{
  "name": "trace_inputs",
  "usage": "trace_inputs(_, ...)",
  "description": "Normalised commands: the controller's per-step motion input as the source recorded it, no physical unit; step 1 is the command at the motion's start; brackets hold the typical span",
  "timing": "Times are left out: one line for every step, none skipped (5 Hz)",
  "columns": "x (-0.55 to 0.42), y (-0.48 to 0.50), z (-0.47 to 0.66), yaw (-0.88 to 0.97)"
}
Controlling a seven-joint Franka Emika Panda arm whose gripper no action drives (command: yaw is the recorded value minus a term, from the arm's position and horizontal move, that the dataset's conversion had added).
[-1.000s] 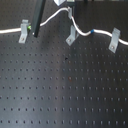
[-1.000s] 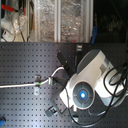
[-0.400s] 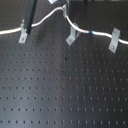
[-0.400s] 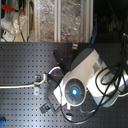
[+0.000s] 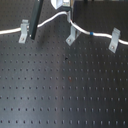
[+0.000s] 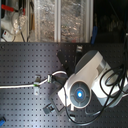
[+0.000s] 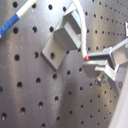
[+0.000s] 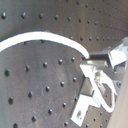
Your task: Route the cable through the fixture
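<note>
The white cable (image 5: pixel 47 20) comes in from the first exterior view's left, rises to my gripper (image 5: pixel 62 4) at the top, then drops to the fixture (image 5: pixel 73 36), the middle bracket. It passes the fixture's top; I cannot tell if it sits in the slot. Its blue band (image 5: pixel 92 34) lies just beyond. In the first wrist view my gripper (image 7: pixel 95 60) is shut on the cable (image 7: pixel 82 25) right beside the fixture (image 7: pixel 65 37). In the second wrist view the gripper (image 8: pixel 92 62) also pinches the cable (image 8: pixel 40 36). The green band (image 6: pixel 49 78) shows in the second exterior view.
Two alike brackets stand at the first exterior view's left (image 5: pixel 23 31) and right (image 5: pixel 114 40). A dark slanted bar (image 5: pixel 35 22) crosses in front of the cable. In the second exterior view the arm (image 6: pixel 82 92) covers much of the perforated board, and cluttered shelves (image 6: pixel 45 20) stand behind.
My gripper has moved down slightly with the cable in it.
</note>
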Motion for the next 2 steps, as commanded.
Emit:
trace_inputs(-0.006, 0.013, 0.35, -0.05)
trace_inputs(-0.008, 0.01, 0.0, 0.0)
